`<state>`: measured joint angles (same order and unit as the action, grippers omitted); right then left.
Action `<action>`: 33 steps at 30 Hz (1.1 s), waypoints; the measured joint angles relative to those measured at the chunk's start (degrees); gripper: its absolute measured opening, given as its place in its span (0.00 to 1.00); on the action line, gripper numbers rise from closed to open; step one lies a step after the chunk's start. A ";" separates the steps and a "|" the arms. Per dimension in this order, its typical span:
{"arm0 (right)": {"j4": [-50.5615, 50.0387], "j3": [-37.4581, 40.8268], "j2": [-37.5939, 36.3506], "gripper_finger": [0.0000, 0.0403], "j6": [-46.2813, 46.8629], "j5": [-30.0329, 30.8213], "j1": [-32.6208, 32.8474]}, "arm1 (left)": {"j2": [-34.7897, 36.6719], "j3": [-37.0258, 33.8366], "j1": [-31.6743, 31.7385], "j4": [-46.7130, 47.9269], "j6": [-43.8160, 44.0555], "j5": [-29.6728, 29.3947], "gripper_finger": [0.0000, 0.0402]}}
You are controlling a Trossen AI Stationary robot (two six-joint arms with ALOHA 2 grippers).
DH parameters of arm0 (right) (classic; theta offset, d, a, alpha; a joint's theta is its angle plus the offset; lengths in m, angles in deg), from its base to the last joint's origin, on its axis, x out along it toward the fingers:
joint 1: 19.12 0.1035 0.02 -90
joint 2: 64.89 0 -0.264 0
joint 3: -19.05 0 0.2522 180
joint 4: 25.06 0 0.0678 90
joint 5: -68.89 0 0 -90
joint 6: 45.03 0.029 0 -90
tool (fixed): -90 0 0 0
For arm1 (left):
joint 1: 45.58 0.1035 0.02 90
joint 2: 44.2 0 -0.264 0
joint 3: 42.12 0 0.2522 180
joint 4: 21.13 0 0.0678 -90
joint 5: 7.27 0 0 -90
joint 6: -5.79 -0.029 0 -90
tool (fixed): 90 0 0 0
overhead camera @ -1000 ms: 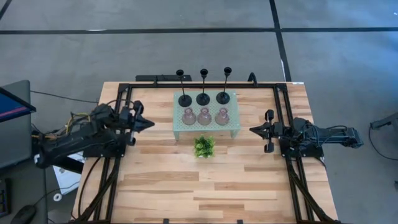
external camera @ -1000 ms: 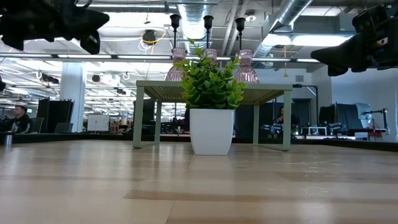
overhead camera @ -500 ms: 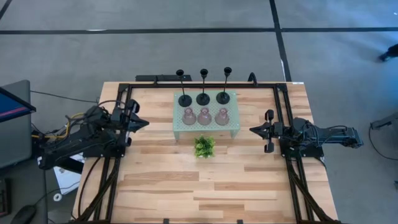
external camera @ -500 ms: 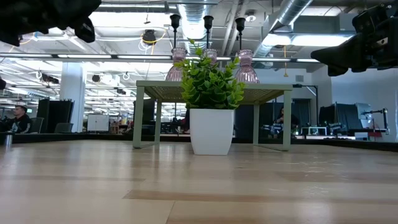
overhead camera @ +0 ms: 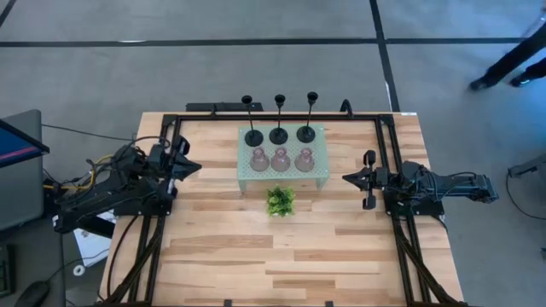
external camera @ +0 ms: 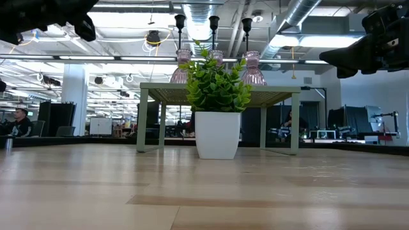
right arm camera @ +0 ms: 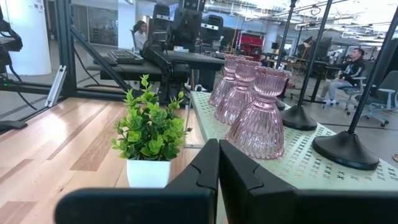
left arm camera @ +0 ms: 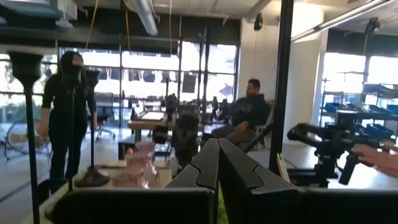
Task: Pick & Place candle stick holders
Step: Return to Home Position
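Three black candle stick holders (overhead camera: pixel 279 134) stand by their round bases in a row along the far side of the mint-green perforated stand (overhead camera: pixel 283 175). Three squat pink glass holders (overhead camera: pixel 281 159) stand in a row nearer on it; they also show in the right wrist view (right arm camera: pixel 258 112). My left gripper (overhead camera: pixel 198 165) is shut and empty, left of the stand and above the table. My right gripper (overhead camera: pixel 345 178) is shut and empty, right of the stand.
A small green plant in a white pot (overhead camera: pixel 279 201) stands on the table just in front of the stand. Black rails (overhead camera: pixel 388 145) frame the work area. People show in the room beyond the table. Bare wooden tabletop (overhead camera: pixel 281 256) lies toward the near edge.
My left gripper has drawn back toward the table's left edge, away from the stand, staying shut. The holders, the stand and my right arm have kept still.
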<state>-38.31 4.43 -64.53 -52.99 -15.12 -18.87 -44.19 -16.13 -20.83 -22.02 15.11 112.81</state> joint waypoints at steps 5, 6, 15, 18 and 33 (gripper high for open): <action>0.00 0.00 0.00 0.00 -0.01 0.02 0.01 | -0.07 -0.06 0.02 0.46 -0.38 -0.55 0.01; 0.00 0.00 0.00 0.00 0.00 0.02 0.00 | -0.05 -0.23 0.02 0.25 -0.62 -0.57 0.01; 0.00 0.00 0.00 0.00 0.01 0.02 -0.01 | -0.07 -6.69 0.02 0.01 -0.67 -3.51 0.01; 0.00 0.00 0.00 0.00 0.01 0.02 -0.01 | -0.07 -7.74 0.02 0.12 -0.29 -3.50 0.01; 0.00 0.00 0.00 0.00 -0.01 0.04 -0.02 | -2.80 -7.93 0.02 0.19 1.72 -3.25 0.01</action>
<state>-38.31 4.43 -64.53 -53.00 -15.08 -18.89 -46.99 -24.07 -20.81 -21.83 16.84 109.56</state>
